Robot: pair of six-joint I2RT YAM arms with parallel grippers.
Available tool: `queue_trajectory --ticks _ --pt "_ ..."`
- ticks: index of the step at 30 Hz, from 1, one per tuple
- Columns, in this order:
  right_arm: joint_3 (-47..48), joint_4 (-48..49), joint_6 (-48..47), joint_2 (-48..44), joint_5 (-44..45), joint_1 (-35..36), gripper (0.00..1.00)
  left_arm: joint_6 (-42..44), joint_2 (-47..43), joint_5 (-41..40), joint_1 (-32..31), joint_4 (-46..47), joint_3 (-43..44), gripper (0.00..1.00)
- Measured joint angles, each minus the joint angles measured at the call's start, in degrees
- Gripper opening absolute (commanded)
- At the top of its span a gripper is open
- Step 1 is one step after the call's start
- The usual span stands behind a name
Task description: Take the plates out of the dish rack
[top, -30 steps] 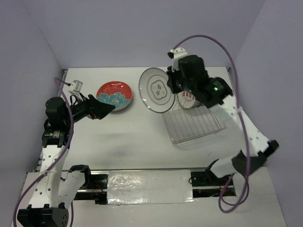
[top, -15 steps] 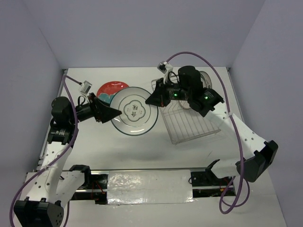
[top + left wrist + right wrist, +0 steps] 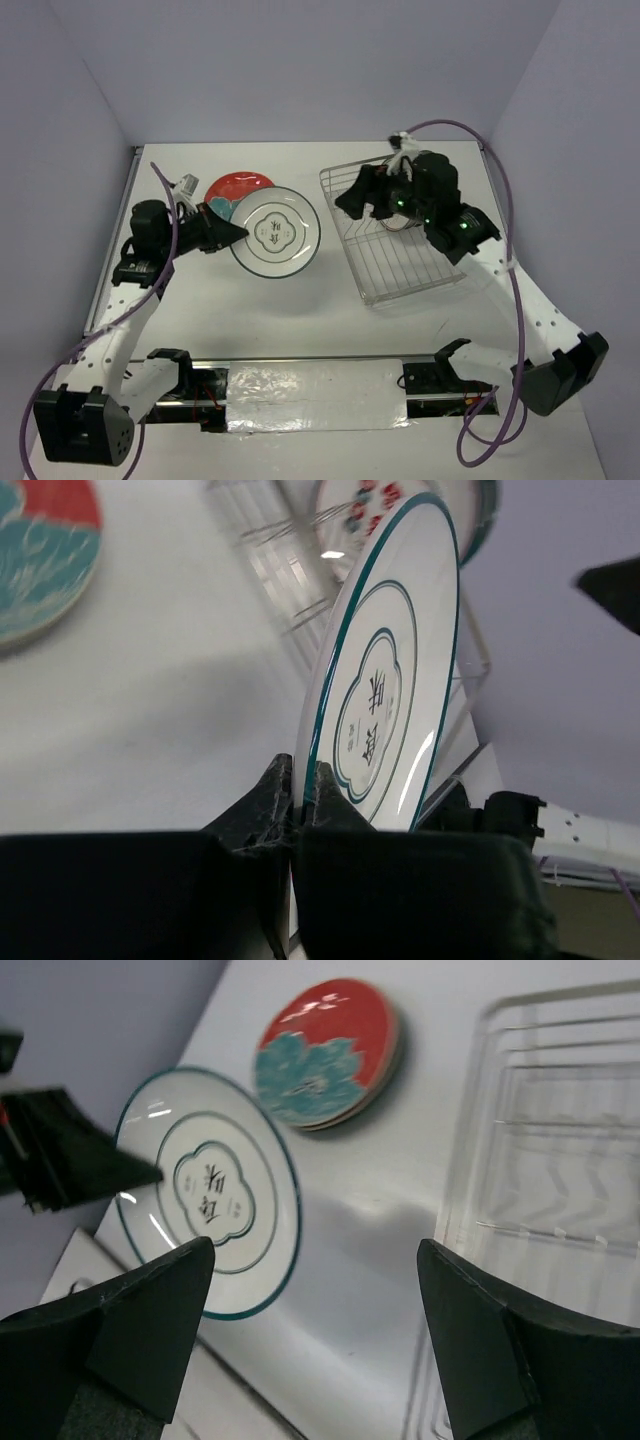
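Left hand (image 3: 225,232) is pinching the rim of a white teal-rimmed plate (image 3: 275,231), fingers pressed tight on its edge. The plate is hanging over the counter (image 3: 300,300), between the stacked red flowered plates (image 3: 232,190) and the dish rack (image 3: 400,270). Right hand (image 3: 362,195) is hovering over the rack's left edge, fingers spread wide, gripping nothing. A motif-rimmed plate (image 3: 370,505) is standing in the rack, partly hidden.

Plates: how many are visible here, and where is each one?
4. One white plate is gripped by the left end effector; one red plate lies on the table; two more plates are in the dish rack. More may be hidden under the red one.
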Motion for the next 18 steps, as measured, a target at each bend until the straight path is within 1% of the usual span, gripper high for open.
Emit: queue_trajectory --ticks 3,5,6,7,8,9,12,16,18 --pt "-3.9 -2.1 1.1 -5.4 6.8 -5.1 0.90 -2.5 3.1 -3.0 0.1 0.6 -5.8 0.00" --pt "-4.6 -3.7 1.0 -7.7 9.6 -6.9 0.91 -4.3 4.9 -4.0 0.0 1.2 -10.4 0.00" --pt "-4.6 -4.1 0.7 -8.5 10.7 -7.2 0.96 -5.1 5.7 -4.5 -0.1 1.4 -12.1 0.00" --pt "-4.5 -4.5 0.4 -8.9 11.5 -7.3 0.98 -5.9 6.5 -5.0 -0.3 1.5 -13.6 0.00" --pt "-4.4 -5.2 -0.1 -9.1 12.2 -7.4 1.00 -6.4 7.2 -5.5 -0.5 1.7 -14.6 0.02" --pt "-4.1 -6.1 -0.7 -9.1 12.8 -7.5 1.00 -7.2 7.8 -6.0 -0.7 2.1 -15.5 0.08" --pt "-3.2 -8.5 -3.0 -7.6 13.4 -8.3 1.00 -8.2 8.8 -7.6 -1.5 4.0 -16.7 0.16" --pt "-1.0 -10.8 -6.5 -3.6 14.4 -9.3 0.98 -8.7 12.0 -10.4 -2.0 7.1 -17.9 0.19" --pt "0.7 -11.5 -9.0 -1.2 15.5 -9.5 0.95 -8.7 14.4 -11.8 -2.0 8.4 -18.8 0.21"
